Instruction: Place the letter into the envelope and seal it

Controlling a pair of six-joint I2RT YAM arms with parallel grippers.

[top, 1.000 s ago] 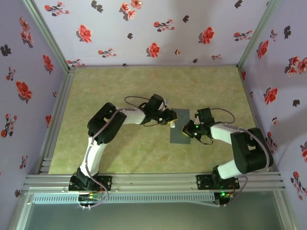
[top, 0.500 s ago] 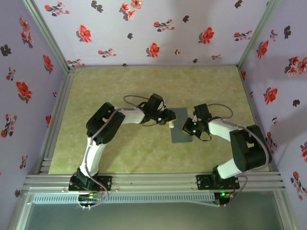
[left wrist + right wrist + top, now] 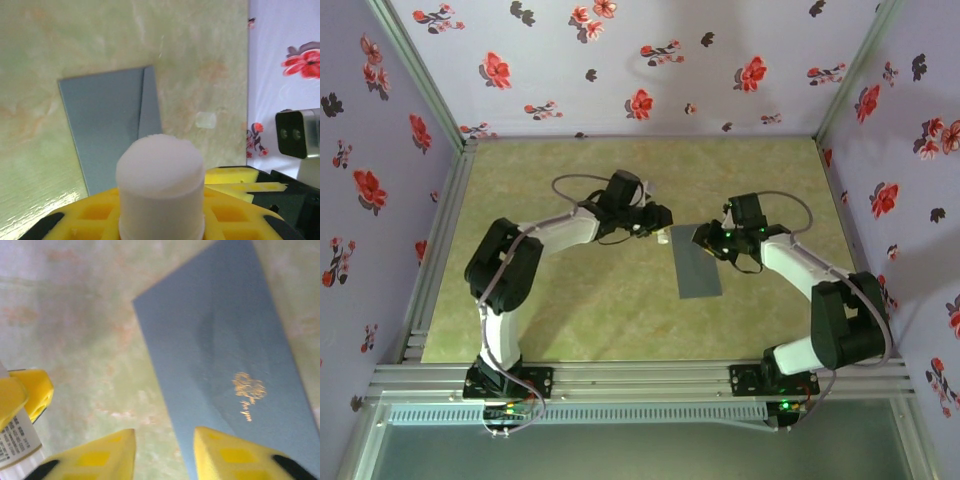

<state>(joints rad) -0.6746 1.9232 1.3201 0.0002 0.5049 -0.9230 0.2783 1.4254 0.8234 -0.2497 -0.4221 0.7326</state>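
Quick notes on the envelope [image 3: 696, 262]. It's lying flat on the desk [image 3: 570, 300], a bit right of centre in the top view. Its long axis runs roughly 12 to 6, with the far end leaned slightly toward 11. The gold mark [image 3: 248, 387] is face up in the right wrist view. A crease can be made out on the envelope in the left wrist view; it's probably the flap, though that can't be confirmed.

Handling-wise, thin light paper is to be expected: floppy, easily creased, and easily slid across the smooth desk if nudged. It's best taken by a short edge or a corner, with the edge lifted first, or simply pinned down flat while the flap is pressed. A hard pinch in the middle would likely buckle it.

The left pincer [image 3: 658, 225] is on the move at about 10 o'clock off the envelope's far end, clamped narrow around a white stick [image 3: 160, 185], presumably glue. A small clear cap [image 3: 205, 120] is left on the desk just beside the envelope. The right pincer [image 3: 164, 440] is held over the far end, at about 1 o'clock. Its fingers are parted with nothing between them.
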